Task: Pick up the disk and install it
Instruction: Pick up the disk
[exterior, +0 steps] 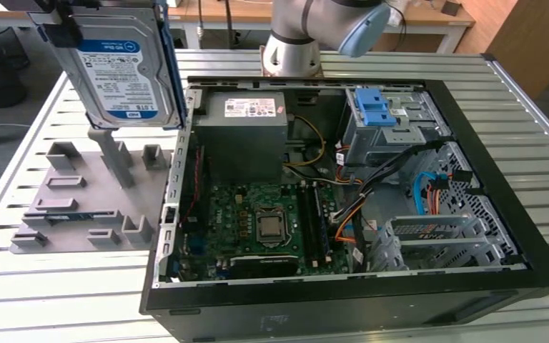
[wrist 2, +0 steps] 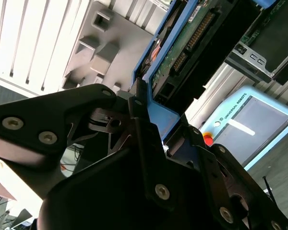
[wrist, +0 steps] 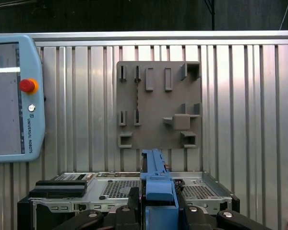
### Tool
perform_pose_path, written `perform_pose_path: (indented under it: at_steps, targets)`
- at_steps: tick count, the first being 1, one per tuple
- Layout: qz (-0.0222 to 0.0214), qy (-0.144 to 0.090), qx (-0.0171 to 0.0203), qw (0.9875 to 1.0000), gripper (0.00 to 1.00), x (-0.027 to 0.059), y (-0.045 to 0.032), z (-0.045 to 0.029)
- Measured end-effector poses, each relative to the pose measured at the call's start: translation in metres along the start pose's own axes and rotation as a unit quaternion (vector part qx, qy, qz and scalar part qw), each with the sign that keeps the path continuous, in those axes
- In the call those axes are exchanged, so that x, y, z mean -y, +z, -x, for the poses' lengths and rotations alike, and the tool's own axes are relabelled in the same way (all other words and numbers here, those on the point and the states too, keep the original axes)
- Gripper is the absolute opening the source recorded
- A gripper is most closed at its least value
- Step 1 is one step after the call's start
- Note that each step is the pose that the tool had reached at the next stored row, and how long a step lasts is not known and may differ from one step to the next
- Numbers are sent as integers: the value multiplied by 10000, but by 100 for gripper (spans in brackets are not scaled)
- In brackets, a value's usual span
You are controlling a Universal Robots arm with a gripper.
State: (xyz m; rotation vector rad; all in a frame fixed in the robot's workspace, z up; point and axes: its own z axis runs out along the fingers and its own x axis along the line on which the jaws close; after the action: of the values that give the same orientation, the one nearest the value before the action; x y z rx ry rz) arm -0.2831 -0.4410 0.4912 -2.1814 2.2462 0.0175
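Observation:
The disk (exterior: 117,71), a silver-grey drive with a white-and-blue label in a blue bracket, hangs upright in the air at the exterior view's upper left. It is above the grey slotted holder plate (exterior: 83,200) and clear of it. My gripper (exterior: 74,14) is shut on the disk's top end. In the first wrist view the blue bracket edge (wrist: 156,184) runs between my black fingers (wrist: 129,211), with the holder plate (wrist: 158,105) beyond. The second wrist view shows the disk's green circuit-board side (wrist 2: 192,33) in the gripper (wrist 2: 149,129).
The open computer case (exterior: 485,179) lies on the slatted metal table (exterior: 522,93), to the exterior view's right of the holder. Inside are a grey power-supply box (exterior: 246,118), a motherboard (exterior: 265,221) and a metal drive cage with light-blue tabs (exterior: 374,107). A teach pendant (wrist: 12,100) lies nearby.

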Motion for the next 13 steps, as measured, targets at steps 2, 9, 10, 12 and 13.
perform_pose_path:
  at_steps: [2,9,10,12,13]
  targets:
    - [0,1,0,10000,37,46,2,-4]
    - [0,0,0,10000,37,280,6,0]
    - [-1,0,0,10000,37,311,8,0]
    - [0,0,0,10000,37,363,9,2]
    - [-1,0,1,10000,37,387,10,2]
